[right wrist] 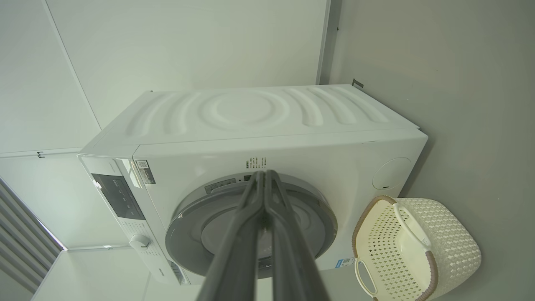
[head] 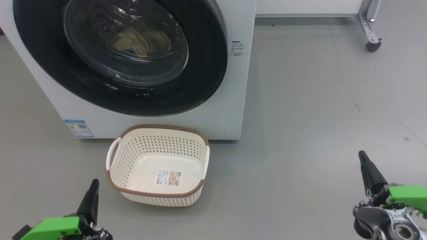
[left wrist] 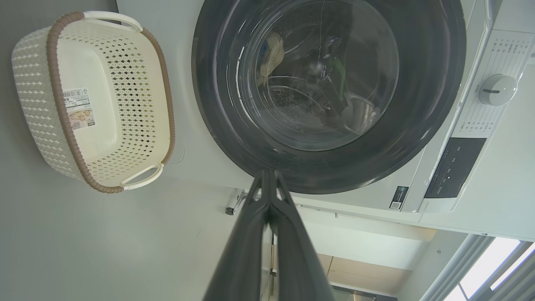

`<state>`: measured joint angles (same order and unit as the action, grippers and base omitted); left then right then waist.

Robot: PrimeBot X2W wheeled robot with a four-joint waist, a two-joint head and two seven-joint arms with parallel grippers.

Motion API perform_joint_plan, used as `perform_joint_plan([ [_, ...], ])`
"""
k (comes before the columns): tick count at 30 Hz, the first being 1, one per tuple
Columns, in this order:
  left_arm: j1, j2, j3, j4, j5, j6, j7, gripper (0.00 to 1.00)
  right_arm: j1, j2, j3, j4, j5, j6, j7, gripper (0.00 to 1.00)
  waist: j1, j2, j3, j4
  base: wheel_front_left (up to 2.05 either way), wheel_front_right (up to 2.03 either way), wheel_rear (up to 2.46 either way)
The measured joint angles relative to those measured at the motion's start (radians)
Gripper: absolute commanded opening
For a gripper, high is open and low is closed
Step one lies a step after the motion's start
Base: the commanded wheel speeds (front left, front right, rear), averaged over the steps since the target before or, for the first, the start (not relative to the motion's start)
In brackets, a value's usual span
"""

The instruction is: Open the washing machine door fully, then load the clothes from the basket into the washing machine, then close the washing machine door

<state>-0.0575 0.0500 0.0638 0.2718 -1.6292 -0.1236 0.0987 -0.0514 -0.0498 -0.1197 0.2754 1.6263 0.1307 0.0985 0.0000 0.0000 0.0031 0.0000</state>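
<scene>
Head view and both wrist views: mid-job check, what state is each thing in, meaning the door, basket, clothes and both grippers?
washing machine door: shut, lying flat against the machine's front.
clothes: inside the drum, seen through the door glass.
basket: upright on the floor, empty, only its label sticker inside.
left gripper: shut, holding nothing, clear of the basket.
right gripper: shut, holding nothing, over bare floor.

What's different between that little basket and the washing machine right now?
The basket is empty, with just a label on its bottom; the washing machine holds the clothes, seen through its door. The basket is open on top; the washing machine is closed by that door. The basket is small, cream and full of holes; the washing machine is big, white and smooth. Both stand on the grey floor.
</scene>
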Motion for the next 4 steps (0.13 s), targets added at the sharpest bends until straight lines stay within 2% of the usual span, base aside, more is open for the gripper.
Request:
perform_joint_plan([
  [4, 0.0, 0.0, 0.001, 0.0, 0.001, 0.0, 0.0, 0.0, 0.0, 0.0, -0.001, 0.0, 0.0, 0.0, 0.0, 0.0, 0.0, 0.0, 0.0, 0.0, 0.0, 0.0, 0.0],
])
